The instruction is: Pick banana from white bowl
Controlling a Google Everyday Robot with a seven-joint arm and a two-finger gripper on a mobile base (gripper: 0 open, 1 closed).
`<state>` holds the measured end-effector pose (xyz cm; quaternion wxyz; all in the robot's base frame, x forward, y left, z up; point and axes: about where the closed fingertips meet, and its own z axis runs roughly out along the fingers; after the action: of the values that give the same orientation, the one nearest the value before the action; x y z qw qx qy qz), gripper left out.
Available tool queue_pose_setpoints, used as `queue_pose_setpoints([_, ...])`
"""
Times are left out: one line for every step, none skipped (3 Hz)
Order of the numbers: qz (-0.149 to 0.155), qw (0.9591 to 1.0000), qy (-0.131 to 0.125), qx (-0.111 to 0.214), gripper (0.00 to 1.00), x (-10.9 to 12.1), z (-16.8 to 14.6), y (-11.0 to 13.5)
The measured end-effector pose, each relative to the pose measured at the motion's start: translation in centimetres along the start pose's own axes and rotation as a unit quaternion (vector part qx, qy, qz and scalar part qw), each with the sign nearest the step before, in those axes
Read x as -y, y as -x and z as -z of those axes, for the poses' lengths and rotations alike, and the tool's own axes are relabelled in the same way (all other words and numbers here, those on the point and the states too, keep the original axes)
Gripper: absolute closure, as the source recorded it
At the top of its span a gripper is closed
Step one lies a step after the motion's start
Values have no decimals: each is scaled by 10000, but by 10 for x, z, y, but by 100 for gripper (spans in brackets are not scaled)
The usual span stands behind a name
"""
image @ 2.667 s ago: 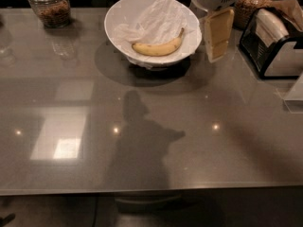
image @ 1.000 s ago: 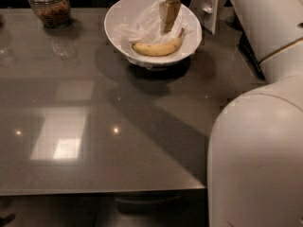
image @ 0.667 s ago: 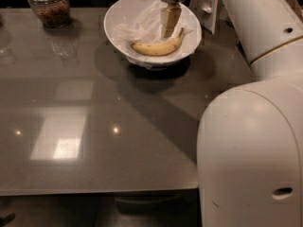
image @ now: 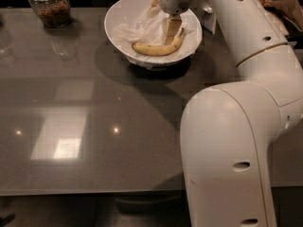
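While the white arm (image: 227,150) rises at the near right over the grey table (image: 94,126), the gripper (image: 172,31) hangs inside the white bowl (image: 118,13), seemingly touching the banana (image: 154,48) lying there on crumpled paper (image: 142,27); how far open it stands cannot be told; a glass jar (image: 49,6) sits far left.

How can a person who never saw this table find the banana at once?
At the far side of the grey table stands a wide white bowl lined with crumpled paper. The banana lies inside, near its front rim, just below the gripper. It is the only yellow, curved thing there.
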<state>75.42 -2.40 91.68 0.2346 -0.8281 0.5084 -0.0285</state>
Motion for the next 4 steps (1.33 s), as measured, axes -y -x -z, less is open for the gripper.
queue_pose_setpoints([-249, 9996, 145, -28, 29, -3, -16, -14])
queue_pose_setpoints([-436, 9983, 373, -100, 31, -11, -34, -26])
queue_pose_setpoints([-548, 9968, 555, -190, 38, -19, -49, -36])
queue_pose_setpoints([-601, 9957, 646, -269, 39, -22, -58, -44])
